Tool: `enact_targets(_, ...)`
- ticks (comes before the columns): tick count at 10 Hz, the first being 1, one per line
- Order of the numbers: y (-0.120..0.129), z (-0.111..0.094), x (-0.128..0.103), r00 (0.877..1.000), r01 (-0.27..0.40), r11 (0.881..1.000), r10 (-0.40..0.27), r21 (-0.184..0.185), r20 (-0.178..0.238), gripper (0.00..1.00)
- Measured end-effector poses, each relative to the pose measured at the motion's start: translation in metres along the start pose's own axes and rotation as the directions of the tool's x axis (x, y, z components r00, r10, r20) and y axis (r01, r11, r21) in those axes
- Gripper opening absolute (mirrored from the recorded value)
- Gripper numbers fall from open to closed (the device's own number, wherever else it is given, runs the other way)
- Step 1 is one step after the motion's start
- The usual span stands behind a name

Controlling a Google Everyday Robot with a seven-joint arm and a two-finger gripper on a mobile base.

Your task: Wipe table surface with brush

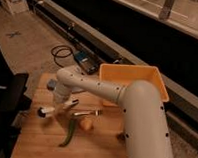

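Note:
The brush [55, 108] lies low over the wooden table [44, 140] at its left side, with its white head [43, 111] pointing left and its dark handle running up to the right. My gripper [61, 100] hangs down from the white arm [107, 89] directly over the middle of the brush and seems to touch it. The contact point is hidden by the wrist.
An orange bin [135, 78] stands at the back right of the table. A green pepper-like thing [68, 133], a small yellow object [86, 124] and a metal utensil [88, 113] lie mid-table. A grey-blue item [52, 83] sits at the back left. Cables [61, 54] lie on the floor beyond.

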Motion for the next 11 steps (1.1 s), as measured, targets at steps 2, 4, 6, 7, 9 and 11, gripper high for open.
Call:
enact_targets(2, 0.023, -0.013, 0.016, 0.998, -0.047, 0.999, 0.047, 0.000, -0.043, 0.00)
enact_targets(4, 0.026, -0.025, 0.041, 0.995, -0.069, 0.998, 0.069, 0.001, -0.076, 0.00)
enact_targets(6, 0.003, -0.031, 0.060, 0.994, -0.061, 0.998, 0.061, 0.001, -0.094, 0.00)
enact_targets(7, -0.013, -0.031, 0.066, 0.994, -0.050, 0.999, 0.050, -0.004, -0.098, 0.00)
enact_targets(9, -0.046, -0.023, 0.061, 0.996, -0.016, 1.000, 0.015, -0.014, -0.092, 0.00)
enact_targets(11, -0.059, -0.014, 0.043, 0.995, 0.021, 0.999, -0.024, -0.037, -0.092, 0.00)
